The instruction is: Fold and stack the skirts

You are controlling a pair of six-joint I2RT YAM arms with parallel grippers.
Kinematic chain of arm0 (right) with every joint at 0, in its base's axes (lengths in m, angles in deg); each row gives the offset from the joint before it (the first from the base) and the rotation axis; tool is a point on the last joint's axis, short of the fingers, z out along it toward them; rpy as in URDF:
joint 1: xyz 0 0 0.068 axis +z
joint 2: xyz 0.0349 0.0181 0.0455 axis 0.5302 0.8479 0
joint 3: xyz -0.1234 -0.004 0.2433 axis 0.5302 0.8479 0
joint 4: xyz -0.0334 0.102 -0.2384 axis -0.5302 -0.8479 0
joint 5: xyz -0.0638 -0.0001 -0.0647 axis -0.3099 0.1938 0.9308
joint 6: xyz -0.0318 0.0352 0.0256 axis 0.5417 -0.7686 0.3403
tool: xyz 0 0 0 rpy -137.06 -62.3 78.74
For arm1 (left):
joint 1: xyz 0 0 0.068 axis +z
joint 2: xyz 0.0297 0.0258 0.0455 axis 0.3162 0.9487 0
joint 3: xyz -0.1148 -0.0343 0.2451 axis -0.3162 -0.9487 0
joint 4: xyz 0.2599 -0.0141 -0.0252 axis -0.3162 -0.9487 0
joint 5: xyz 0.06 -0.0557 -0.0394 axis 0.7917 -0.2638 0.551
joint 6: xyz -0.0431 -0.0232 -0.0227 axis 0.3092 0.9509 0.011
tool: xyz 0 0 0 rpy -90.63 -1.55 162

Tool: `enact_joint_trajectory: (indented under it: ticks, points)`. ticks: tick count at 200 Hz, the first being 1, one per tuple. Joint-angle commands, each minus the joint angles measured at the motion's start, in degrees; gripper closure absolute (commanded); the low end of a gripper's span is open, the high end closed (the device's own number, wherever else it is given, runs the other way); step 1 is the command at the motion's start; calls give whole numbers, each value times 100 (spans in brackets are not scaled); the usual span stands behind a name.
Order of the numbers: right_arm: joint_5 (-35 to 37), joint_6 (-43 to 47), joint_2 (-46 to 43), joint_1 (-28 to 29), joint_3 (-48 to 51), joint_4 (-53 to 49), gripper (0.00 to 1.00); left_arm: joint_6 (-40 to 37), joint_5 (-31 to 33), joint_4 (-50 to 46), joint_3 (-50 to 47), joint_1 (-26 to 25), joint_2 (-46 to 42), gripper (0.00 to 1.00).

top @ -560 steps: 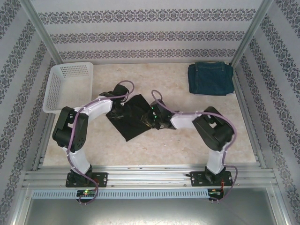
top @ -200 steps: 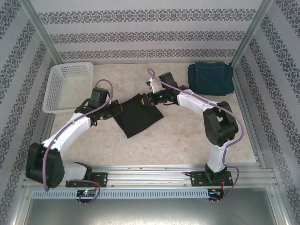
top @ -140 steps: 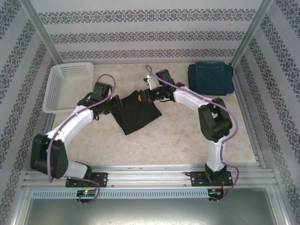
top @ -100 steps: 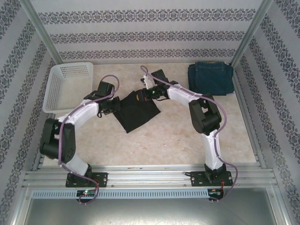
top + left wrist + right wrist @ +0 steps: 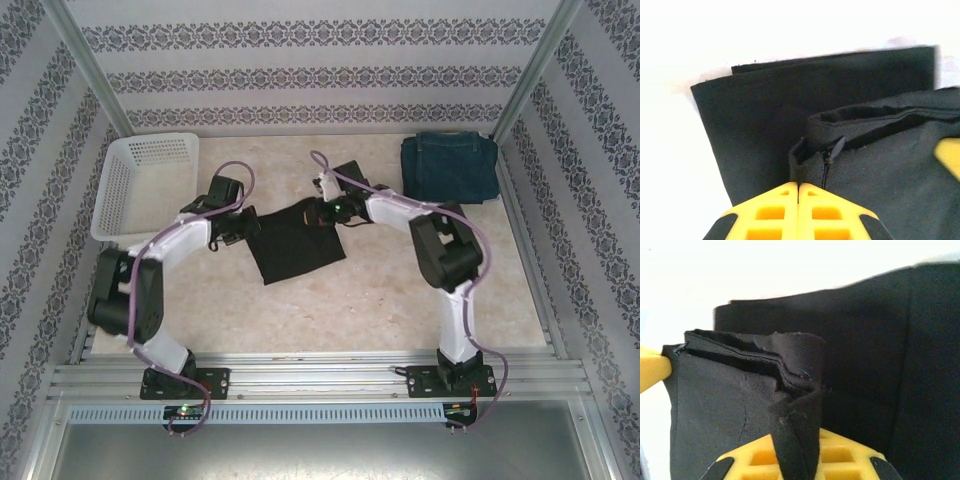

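- The black skirt [image 5: 296,248] is laid in the middle of the tabletop [image 5: 390,300], folded into a flat panel that is turned slightly askew to the table's edges.
- The left claw [image 5: 246,226] is set at the far left corner of the black skirt. In the left wrist view its yellow fingers [image 5: 775,212] are pressed fully together, and a bunched edge of the cloth, with a seam running through it, is pinched at their tips.
- The right claw [image 5: 322,212] is set at the far right corner of the same garment. In the right wrist view a thick, rolled fold of black cloth is clamped between the two yellow pads [image 5: 852,457], so this claw is closed down on the fabric as well.
- A doubled hem is held raised between the two claws, while a lower layer of the garment is spread flat on the tabletop beneath it.
- At the side of each wrist view a yellow tip of the opposite claw can be made out, touching the lifted hem.
- The denim skirt [image 5: 450,168], dark blue and folded into a neat rectangle, is placed in the far right corner of the tabletop, well apart from both claws.
- A white mesh basket [image 5: 112,200] is placed at the far left, just beside the left wall.
- Both arms are stretched away from their bases and bent inward toward the black skirt.
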Motion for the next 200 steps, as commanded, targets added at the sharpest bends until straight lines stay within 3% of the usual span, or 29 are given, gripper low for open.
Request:
enact_joint_trajectory:
  ticks: [1, 56, 106, 142, 148, 159, 165, 177, 200]
  points:
    - [15, -183, -883, -42, 843, 505, 95, 386, -63, -173, -393, -127, -807, 100]
    - [283, -730, -2145, 175, 2432, 1010, 94, 966, -237, -644, -882, -399, -2095, 100]
    - [328, -541, -2374, 210, 1774, 768, 94, 650, -194, -1221, 175, -390, -2052, 100]
    - [211, -83, -1762, 134, 1151, 311, 93, 368, -228, -1230, 397, -384, -1528, 100]
    - [192, -25, -1598, 130, 1084, 262, 93, 351, -326, -1190, 385, -388, -1390, 86]
    - [149, 23, -1332, 112, 1002, 255, 93, 311, -491, -1041, 297, -379, -1143, 41]
    - [147, 37, -1204, 96, 979, 293, 93, 265, -528, -903, 221, -387, -1015, 27]
    - [123, 37, -982, 85, 950, 410, 93, 139, -481, -521, 24, -382, -793, 20]
    - [69, 87, -635, 56, 822, 453, 93, -13, -609, 197, -108, -211, -156, 25]
